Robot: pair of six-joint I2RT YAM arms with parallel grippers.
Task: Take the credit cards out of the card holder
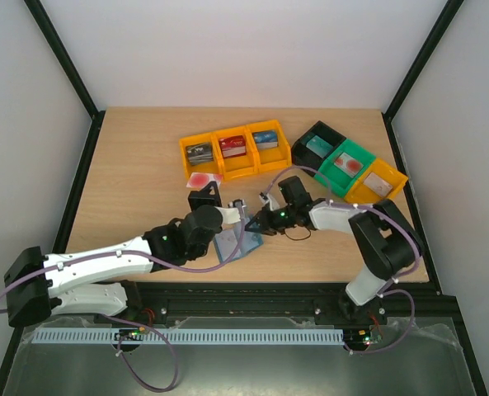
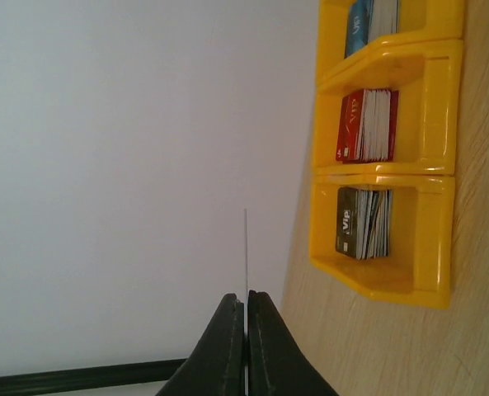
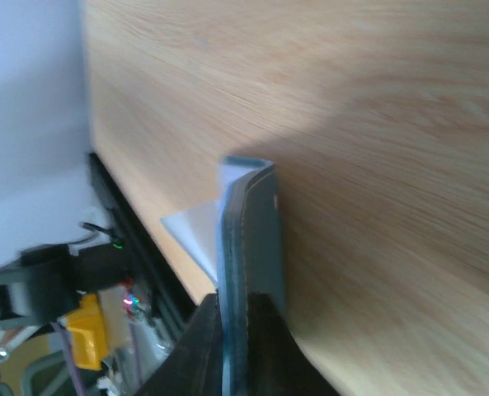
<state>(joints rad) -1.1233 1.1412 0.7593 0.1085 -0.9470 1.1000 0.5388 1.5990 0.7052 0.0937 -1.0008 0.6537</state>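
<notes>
Pinches thin card (image 2: pixel 246 247), edge-on, in fully closed left gripper (image 2: pixel 246 318). Clamps teal card holder (image 3: pixel 256 223) in closed right gripper (image 3: pixel 240 305) at mid-worktop (image 1: pixel 129 165), just in front of yellow bins (image 1: pixel 238 172).

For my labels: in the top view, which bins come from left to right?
yellow bin with dark cards → yellow bin with red cards → yellow bin with blue cards → black bin → green bin → single yellow bin

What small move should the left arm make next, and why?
Probably carry the left gripper toward the yellow bins and release: it pinches a thin card edge-on, apparently clear of the card holder, which the right gripper clamps.
</notes>
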